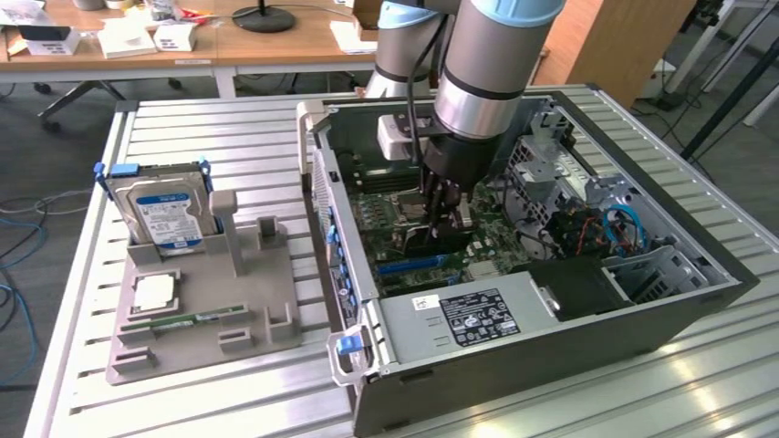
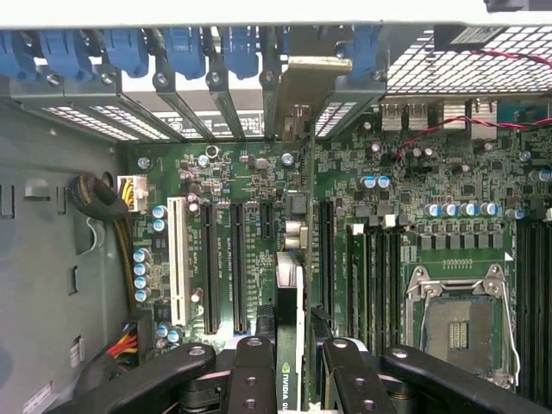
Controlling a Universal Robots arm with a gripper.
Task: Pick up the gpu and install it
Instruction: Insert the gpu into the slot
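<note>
Gpu in hand inside computer case

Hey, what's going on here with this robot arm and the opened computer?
The robot arm's hand is down inside the open computer case, closed on the gpu. The card stands edge-on over the expansion slots of the motherboard, metal bracket toward the rear openings. Whether it is seated I cannot tell. The hard drive sits in the grey holder outside.
</note>
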